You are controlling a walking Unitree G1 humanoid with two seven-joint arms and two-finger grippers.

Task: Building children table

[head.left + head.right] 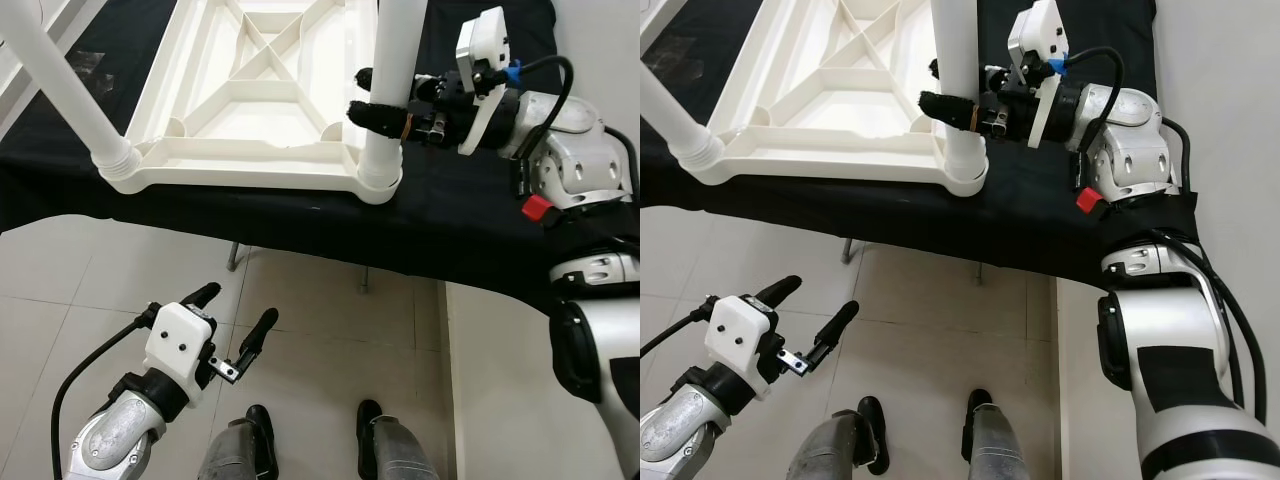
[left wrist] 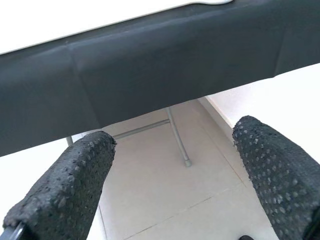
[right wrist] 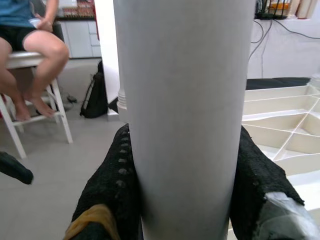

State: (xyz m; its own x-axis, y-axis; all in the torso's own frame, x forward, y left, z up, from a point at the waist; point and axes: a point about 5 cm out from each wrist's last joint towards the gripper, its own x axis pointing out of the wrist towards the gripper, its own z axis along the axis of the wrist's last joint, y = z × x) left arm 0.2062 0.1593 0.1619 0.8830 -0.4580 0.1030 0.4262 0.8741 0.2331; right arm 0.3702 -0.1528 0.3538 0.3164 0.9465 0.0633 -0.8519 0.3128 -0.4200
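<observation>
On the black-covered tabletop (image 1: 300, 225) ahead of me: one white plastic children's table (image 1: 250, 100), upside down, ribbed underside facing up.

Item, table leg (image 1: 392, 80): white round tube, upright, seated in the near corner socket on my right. My right gripper (image 1: 385, 115) reaches in from the right with its jaws clamped on this leg, one black finger on either side, a little above the socket. The right wrist view shows the tube pressed between both fingers (image 3: 112, 190); one finger carries a yellowish band, the other a patch of pale tape.

Item, second leg (image 1: 70, 95): white tube, fitted in the near corner socket on my left, leaning away to the left.

Item, my left gripper (image 1: 235, 320): low, in front of the tabletop edge and apart from the table, above the floor. Jaws apart, holding nothing; between them the left wrist view shows the hanging black cloth and a thin metal support leg (image 2: 177, 137).

Surface and room: pale tiled floor (image 1: 320, 330); a person's two feet (image 1: 310, 435) below. Beyond the clamped leg, a person (image 3: 30, 45) sits on a white stool, bare legs, with a dark bag (image 3: 95, 95) on the floor beside.

Writing or brands: none legible.
</observation>
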